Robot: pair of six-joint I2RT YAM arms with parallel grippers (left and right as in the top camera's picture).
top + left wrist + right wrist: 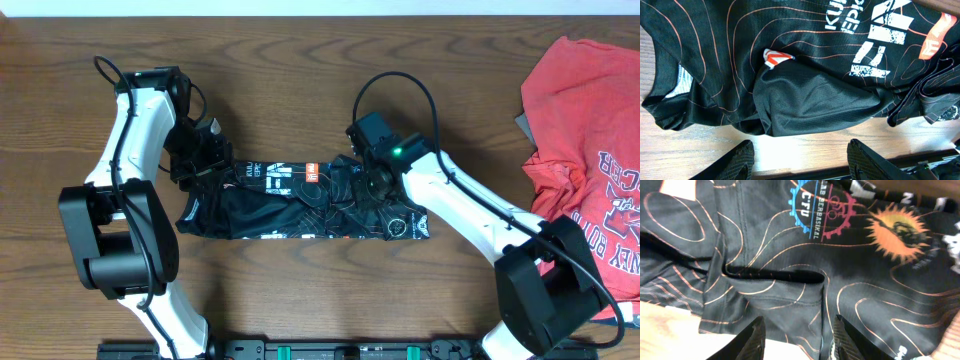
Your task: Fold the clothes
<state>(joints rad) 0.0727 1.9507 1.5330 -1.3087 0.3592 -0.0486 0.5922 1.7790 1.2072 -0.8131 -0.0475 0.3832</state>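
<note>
The clothes, a black jersey (300, 200) with thin orange contour lines and white lettering, lies bunched into a long strip across the middle of the table. My left gripper (212, 158) hovers at the strip's left end. In the left wrist view it (800, 162) stands open over bare wood, and the jersey's (805, 100) folded edge lies just beyond the fingertips (742, 155). My right gripper (372, 182) hangs over the strip's right part. Seen from the right wrist it (799, 340) is open, with creased jersey fabric (790, 255) beneath and nothing pinched between the fingers (846, 339).
A red T-shirt (590, 150) with white lettering lies crumpled at the table's right edge. A dark rail (330, 350) runs along the front edge. Bare wood (300, 60) stretches behind and in front of the jersey.
</note>
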